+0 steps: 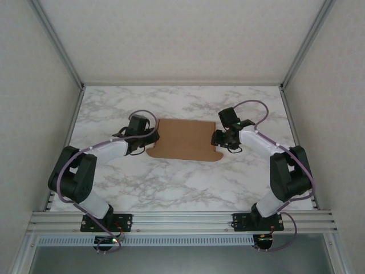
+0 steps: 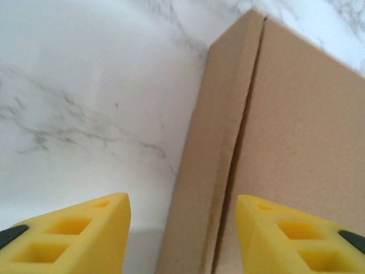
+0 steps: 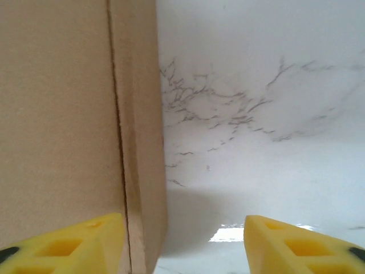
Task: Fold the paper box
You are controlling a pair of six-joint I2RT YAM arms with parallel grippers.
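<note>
Here's the nearly folded brown cardboard die-cut paper box (image 1: pixel 185 140), lying just past the middle of the white grey-veined marble tabletop (image 1: pixel 171 182). The left gripper (image 1: pixel 150 137) sits at its nine o'clock edge, the right gripper (image 1: pixel 218 138) at three o'clock. Both sets of yellow fingers are spread wide, straddling a narrow upright side wall and clamping nothing. I'd call it late: the side walls are up and the lid is down between them, with rounded tabs poking out at five and seven, not yet tucked. Around it all are plain white panels (image 1: pixel 182 40) in an aluminium frame (image 1: pixel 63 51).
</note>
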